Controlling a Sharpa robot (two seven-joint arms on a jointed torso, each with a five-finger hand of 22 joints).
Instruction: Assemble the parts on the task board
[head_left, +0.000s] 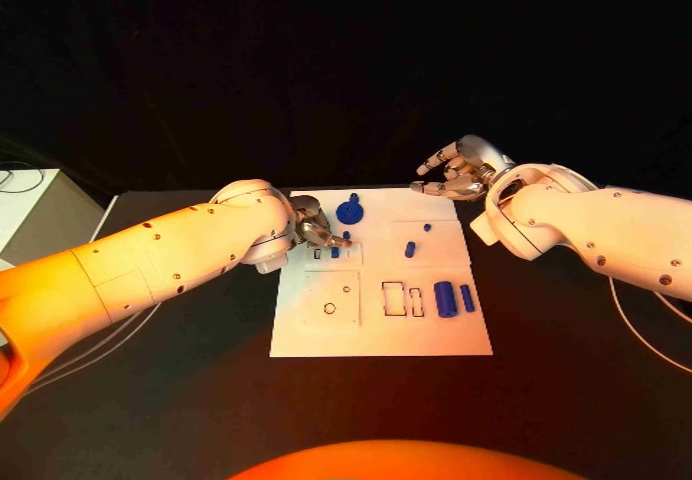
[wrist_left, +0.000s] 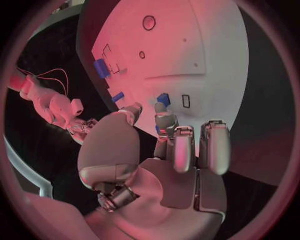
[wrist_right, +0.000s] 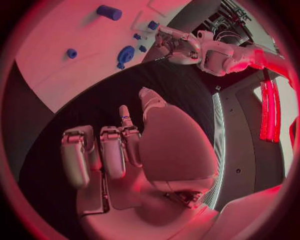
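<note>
Left hand (head_left: 313, 228) sits over the task board (head_left: 381, 335) near its far-left corner, fingertips at a small blue part (head_left: 335, 252); grip cannot be confirmed. Right hand (head_left: 459, 170) hovers empty, fingers curled, beyond the board's far edge. Risk: the part tilting or jamming at its slot.

A robotics lab: black table (head_left: 173, 400), white task board (head_left: 378, 330), dark surroundings.

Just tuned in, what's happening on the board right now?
The left hand is down over the far left part of the white task board, fingertips at a small blue part; whether it grips it is unclear. The right hand hovers off the board's far edge, holding nothing. A blue disc and several blue cylinders lie on the board.
</note>
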